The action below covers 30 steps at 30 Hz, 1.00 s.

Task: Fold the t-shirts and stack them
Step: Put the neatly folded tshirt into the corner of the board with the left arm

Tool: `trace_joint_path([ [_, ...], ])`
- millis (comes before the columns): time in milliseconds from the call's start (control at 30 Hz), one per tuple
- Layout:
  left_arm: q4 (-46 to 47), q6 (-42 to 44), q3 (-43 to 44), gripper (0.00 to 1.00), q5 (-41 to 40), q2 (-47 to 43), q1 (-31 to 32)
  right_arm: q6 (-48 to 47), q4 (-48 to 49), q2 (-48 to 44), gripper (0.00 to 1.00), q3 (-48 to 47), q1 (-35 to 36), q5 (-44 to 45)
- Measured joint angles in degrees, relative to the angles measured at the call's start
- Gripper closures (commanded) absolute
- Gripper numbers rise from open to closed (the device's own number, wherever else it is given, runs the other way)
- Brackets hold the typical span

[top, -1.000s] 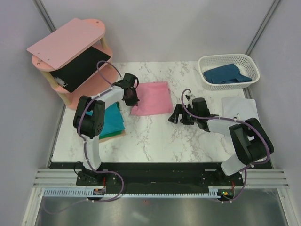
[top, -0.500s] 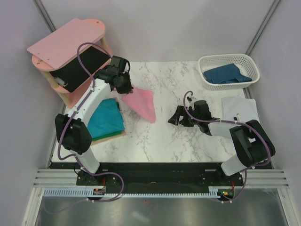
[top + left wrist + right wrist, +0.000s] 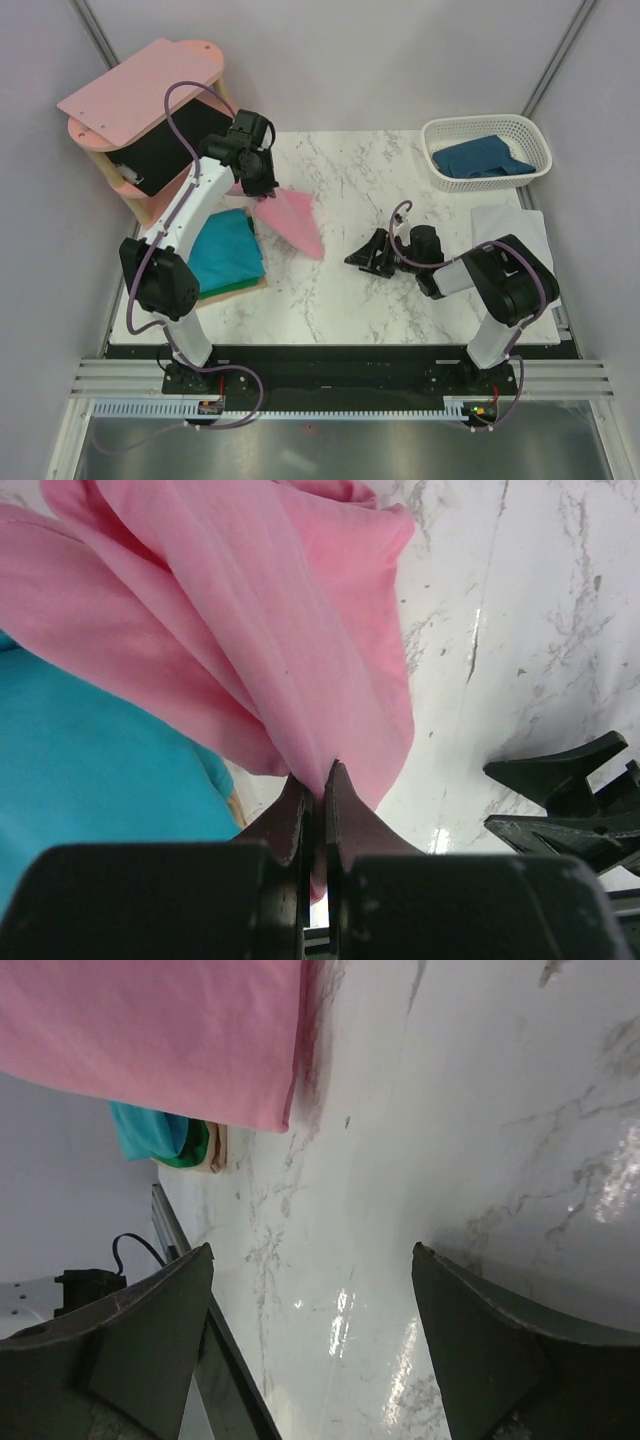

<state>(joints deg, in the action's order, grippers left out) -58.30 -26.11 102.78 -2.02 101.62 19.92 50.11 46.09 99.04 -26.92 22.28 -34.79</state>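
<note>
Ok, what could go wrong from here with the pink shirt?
1. The left pincer grips the pink shirt at one thin pinch, so the shirt hangs in loose folds; it may slip or land bunched.
2. The hanging cloth is right beside the teal shirt and could drag it askew.
3. The right pincer is open, empty and apart from the cloth, so the free end is unsupported.

In the left wrist view the pink shirt [image 3: 300,630] runs off the top edge and the teal shirt [image 3: 90,770] off the left. From above, the left arm [image 3: 192,208] covers part of the teal shirt.
</note>
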Motion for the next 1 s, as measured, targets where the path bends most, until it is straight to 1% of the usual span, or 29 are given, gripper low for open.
trace_joint_path([
  [167, -2.6, 0.8, 0.5, 0.98, -0.6, 0.0, -2.2, 4.4, 5.0, 3.2, 0.11, -0.4, 2.1, -1.4],
  [300, -4.2, 2.0, 0.9, 0.98, -0.6, 0.0, -5.6, 8.6, 9.5, 6.7, 0.13, -1.5, 5.0, -1.4],
  [367, -5.3, 2.5, 1.5, 0.98, -0.7, 0.0, -6.6, 12.6, 14.3, 10.2, 0.14, -2.5, 6.9, -1.4],
  [467, -6.2, 3.2, 2.4, 0.98, -0.8, 0.0, -7.3, 21.5, 24.8, 16.9, 0.22, -4.2, 9.9, -1.2],
  [567, -6.3, 3.6, 2.6, 0.98, -0.7, 0.0, -7.2, 32.6, 33.5, 24.5, 0.2, -6.9, 12.1, -0.8],
  [667, -6.5, 4.1, 2.6, 0.98, -0.8, 0.0, -7.1, 36.0, 39.5, 28.7, 0.15, -10.0, 14.4, 1.4],
  [767, -6.7, 4.5, 2.6, 0.98, -0.9, 0.0, -7.1, 36.6, 40.7, 28.7, 0.12, -10.3, 16.3, 3.7],
  [867, -6.8, 4.8, 2.6, 0.98, -1.0, 0.0, -7.1, 35.3, 39.6, 27.8, 0.12, -10.6, 17.5, 4.9],
  [967, -6.9, 5.0, 2.6, 0.98, -1.0, 0.0, -7.2, 32.2, 36.2, 26.5, 0.14, -11.6, 18.5, 5.5],
  [1000, -7.0, 5.2, 2.6, 0.98, -1.0, -0.1, -7.2, 30.4, 33.5, 25.8, 0.14, -12.4, 18.8, 5.7],
])
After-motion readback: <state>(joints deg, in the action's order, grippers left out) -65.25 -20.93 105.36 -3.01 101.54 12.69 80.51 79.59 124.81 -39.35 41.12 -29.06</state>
